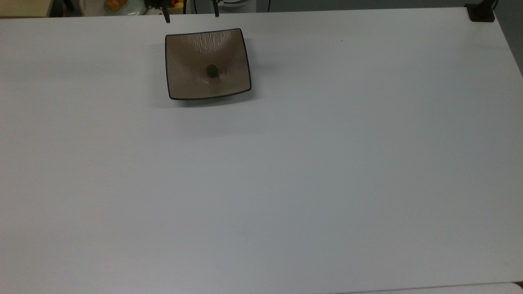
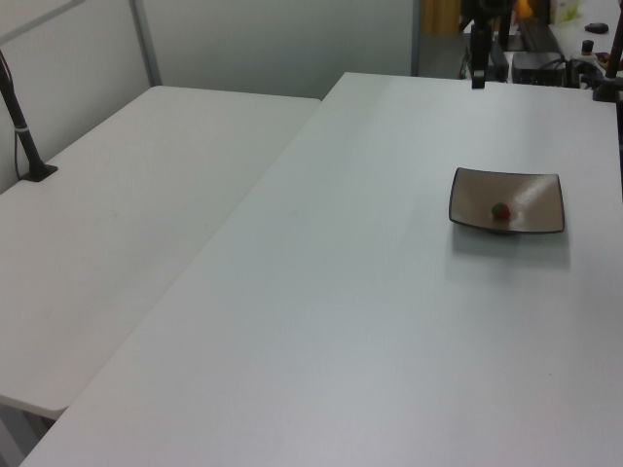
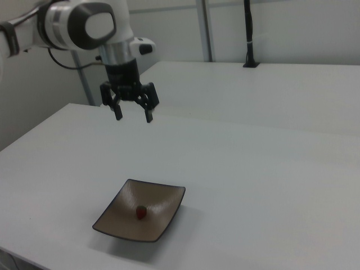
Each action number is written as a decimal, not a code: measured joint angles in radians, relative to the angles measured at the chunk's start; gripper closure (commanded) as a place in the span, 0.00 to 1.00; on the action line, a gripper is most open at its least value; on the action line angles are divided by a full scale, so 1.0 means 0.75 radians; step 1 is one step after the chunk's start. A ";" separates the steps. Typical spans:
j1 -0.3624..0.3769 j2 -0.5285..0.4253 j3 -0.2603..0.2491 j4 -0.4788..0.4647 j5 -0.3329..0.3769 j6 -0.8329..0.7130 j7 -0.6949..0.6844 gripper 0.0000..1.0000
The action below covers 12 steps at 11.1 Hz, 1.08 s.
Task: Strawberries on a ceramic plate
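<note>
A small dark-red strawberry (image 1: 212, 70) (image 2: 500, 210) (image 3: 141, 212) with a green cap lies in the middle of the square tan-brown ceramic plate (image 1: 184, 53) (image 2: 535, 190) (image 3: 163, 199). My gripper (image 3: 134, 117) hangs open and empty high above the plate in the right view. In the top view its two fingertips (image 1: 166, 18) poke in at the top edge, beyond the plate's far rim. In the left view the gripper (image 2: 478, 73) hangs at the top, above and behind the plate.
The plate rests near the far edge of a wide white table (image 1: 286, 163). A pale round dish with orange food (image 1: 118, 5) sits beyond that edge. A black post base (image 1: 481, 12) stands at the top view's right corner. A second white table (image 2: 127, 195) adjoins.
</note>
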 measured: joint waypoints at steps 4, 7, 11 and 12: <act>0.004 -0.033 0.058 0.016 0.073 -0.005 0.077 0.00; 0.004 -0.033 0.084 0.009 0.117 0.075 0.091 0.00; -0.001 -0.027 0.082 0.007 0.118 0.137 0.092 0.00; -0.001 -0.027 0.082 0.007 0.118 0.137 0.092 0.00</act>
